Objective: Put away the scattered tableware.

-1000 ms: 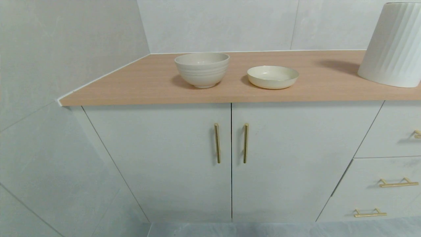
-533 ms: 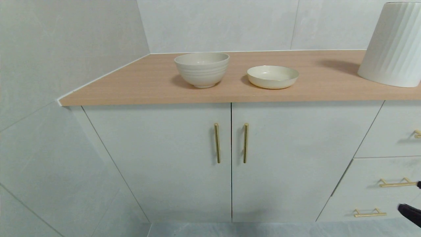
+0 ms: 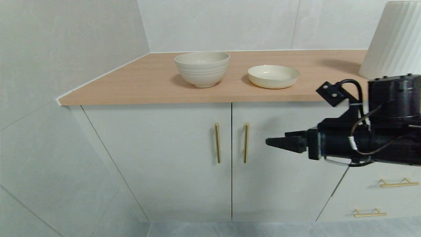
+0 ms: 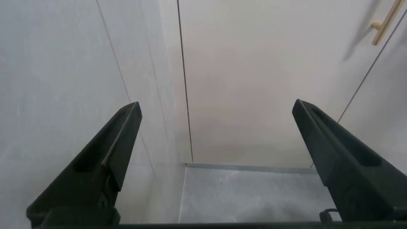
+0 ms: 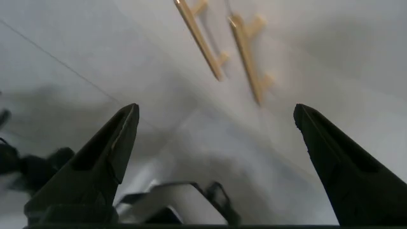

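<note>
The step in hand looks like opening the cupboard, before any tableware is lifted. The right pincer (image 3: 273, 142) hangs in front of the right door (image 3: 289, 191), below the edge of the bench (image 3: 148, 86). Its tip points at the right handle (image 3: 245, 143), near it but not touching. The right wrist view shows its fingers spread wide with nothing between them and both handles ahead. The left pincer (image 4: 215, 105) is likewise spread wide and empty, low down, facing the cupboard front by the floor.

The tableware sits on the bench. The bowl (image 3: 202, 68) is toward the wall corner and the dish (image 3: 273, 76) is to its right, apart from it. Both are upright and look empty.

The next move, as I judge it, calls for bringing the open fingers around the upright bar of the right handle, closing on it, and pulling along the door's swing. The arm must keep clear of the door as it comes out.

Counted:
- one bowl
- one dish
- two doors, the left door (image 3: 158, 158) meeting the right at a centre seam
- two upright handles, the left handle (image 3: 217, 143) just beside the right
- two drawer pulls (image 3: 396, 182) at the lower right
- one white ribbed vessel (image 3: 394, 36) at the bench's far right
</note>
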Controlling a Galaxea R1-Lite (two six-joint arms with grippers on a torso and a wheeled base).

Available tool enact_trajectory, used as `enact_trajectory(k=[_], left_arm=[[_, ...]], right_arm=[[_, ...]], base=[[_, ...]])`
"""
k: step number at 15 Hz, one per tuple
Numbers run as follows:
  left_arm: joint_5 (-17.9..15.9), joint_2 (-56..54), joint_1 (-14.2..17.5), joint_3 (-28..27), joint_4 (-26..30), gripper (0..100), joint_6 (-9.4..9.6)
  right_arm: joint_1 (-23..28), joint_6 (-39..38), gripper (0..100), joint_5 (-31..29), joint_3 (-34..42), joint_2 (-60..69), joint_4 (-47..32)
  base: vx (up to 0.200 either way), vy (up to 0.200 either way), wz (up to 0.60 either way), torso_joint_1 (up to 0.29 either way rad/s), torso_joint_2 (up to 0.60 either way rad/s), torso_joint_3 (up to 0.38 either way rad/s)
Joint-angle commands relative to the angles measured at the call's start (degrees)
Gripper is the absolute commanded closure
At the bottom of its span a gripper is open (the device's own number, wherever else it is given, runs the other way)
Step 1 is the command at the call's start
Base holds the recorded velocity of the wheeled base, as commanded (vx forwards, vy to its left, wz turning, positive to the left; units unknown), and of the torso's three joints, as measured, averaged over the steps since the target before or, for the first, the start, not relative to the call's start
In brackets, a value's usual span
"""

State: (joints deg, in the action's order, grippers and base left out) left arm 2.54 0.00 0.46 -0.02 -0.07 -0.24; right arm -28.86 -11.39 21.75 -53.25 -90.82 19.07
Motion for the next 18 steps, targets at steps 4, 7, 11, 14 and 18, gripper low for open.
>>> enact_trajectory(k=[4, 7, 11, 14, 18], left_arm=[[0.01, 0.00, 0.06, 0.02, -0.01, 0, -0.02], [0.01, 0.00, 0.06, 0.02, -0.01, 0, -0.02], [0.01, 0.00, 0.06, 0.02, -0.01, 0, -0.11], [0.01, 0.00, 0.06, 0.02, -0.01, 0, -0.02], [0.01, 0.00, 0.06, 0.02, -0.01, 0, -0.11]], right_arm=[[-2.61, -2.50, 0, 0.31, -6.25, -17.73, 9.85], [-3.31, -3.91, 0, 0.22, -4.32, -18.96, 15.47], [-4.89, -3.99, 0, -0.65, -2.91, -21.68, 21.54], [-5.86, -4.26, 0, -3.03, -2.30, -23.26, 26.64], [-7.00, -5.75, 0, -3.03, -1.51, -22.82, 27.08]], base=[[0.000, 0.000, 0.00, 0.000, 0.00, 0.000], [0.000, 0.000, 0.00, 0.000, 0.00, 0.000], [0.000, 0.000, 0.00, 0.000, 0.00, 0.000], [0.000, 0.000, 0.00, 0.000, 0.00, 0.000], [0.000, 0.000, 0.00, 0.000, 0.00, 0.000]])
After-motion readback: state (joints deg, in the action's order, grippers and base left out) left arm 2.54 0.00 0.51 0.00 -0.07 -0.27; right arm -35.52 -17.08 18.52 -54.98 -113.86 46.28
